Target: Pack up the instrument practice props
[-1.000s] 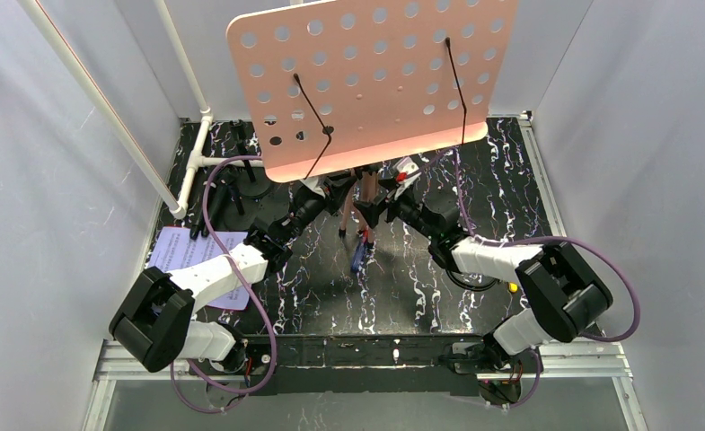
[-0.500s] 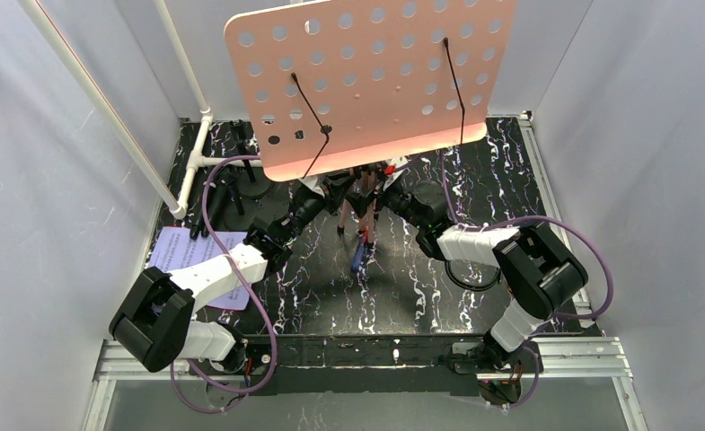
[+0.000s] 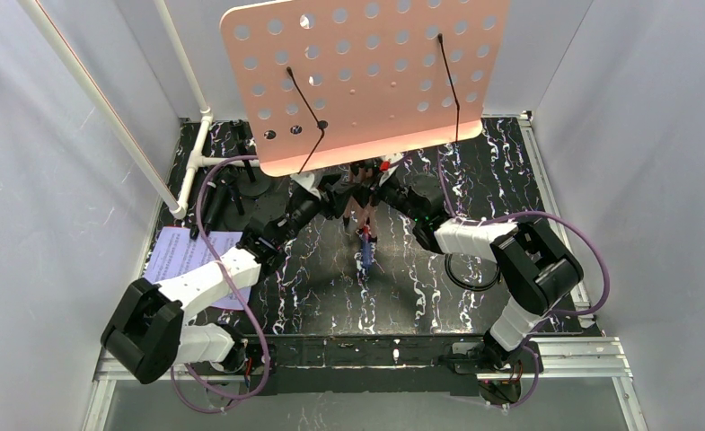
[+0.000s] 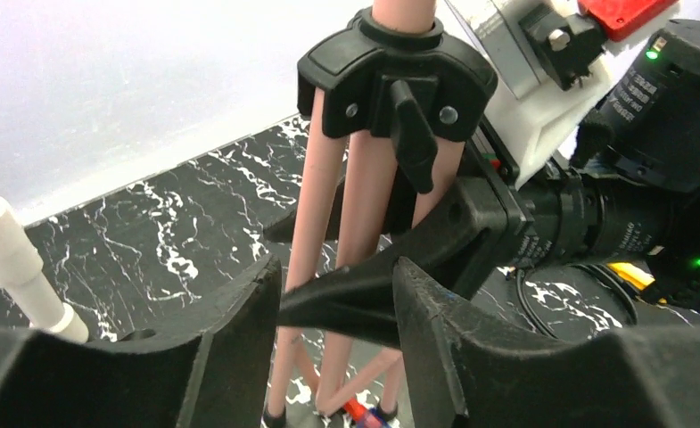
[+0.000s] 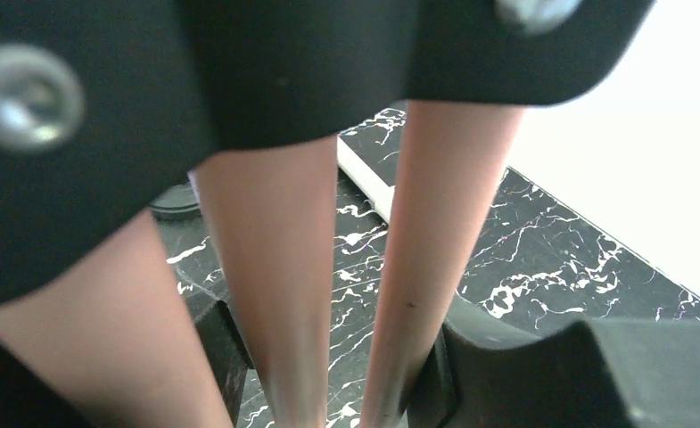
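Gently: your left gripper (image 4: pixel 335 272) hangs part open in front of the tripod legs (image 4: pixel 368 205). Your right gripper (image 5: pixel 341 357) flanks them, hold unclear; squeeze squarely.

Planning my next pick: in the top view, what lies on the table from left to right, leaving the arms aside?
music sheets → black round base → pink rack's tripod legs

Pink rack (image 3: pixel 366 81) cut off at top edge; collar (image 5: pixel 239 71) blurred close-up.
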You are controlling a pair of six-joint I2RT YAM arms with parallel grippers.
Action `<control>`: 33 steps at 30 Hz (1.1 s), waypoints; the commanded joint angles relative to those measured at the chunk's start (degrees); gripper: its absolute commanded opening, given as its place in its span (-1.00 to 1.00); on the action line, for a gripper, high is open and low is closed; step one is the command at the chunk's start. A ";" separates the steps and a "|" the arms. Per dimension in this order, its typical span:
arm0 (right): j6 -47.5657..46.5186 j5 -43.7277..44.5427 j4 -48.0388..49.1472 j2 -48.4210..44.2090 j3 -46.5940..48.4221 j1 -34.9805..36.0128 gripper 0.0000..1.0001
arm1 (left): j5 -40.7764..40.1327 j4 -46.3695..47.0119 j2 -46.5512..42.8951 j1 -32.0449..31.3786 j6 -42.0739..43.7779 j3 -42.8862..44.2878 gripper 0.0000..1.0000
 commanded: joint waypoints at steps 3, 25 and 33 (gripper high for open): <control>-4.14 2.73 0.74 -0.03 2.48 -2.06 0.03 | -0.46 -8.05 -7.58 -0.34 -1.14 -1.95 0.08; -2.56 3.88 -1.02 -2.46 0.10 -6.01 0.01 | -11.92 -23.57 4.43 -6.79 -18.38 -0.40 0.29; -2.01 4.02 -1.03 -2.79 -1.32 -6.00 0.01 | -15.66 -23.52 15.81 -6.92 -19.94 5.81 0.38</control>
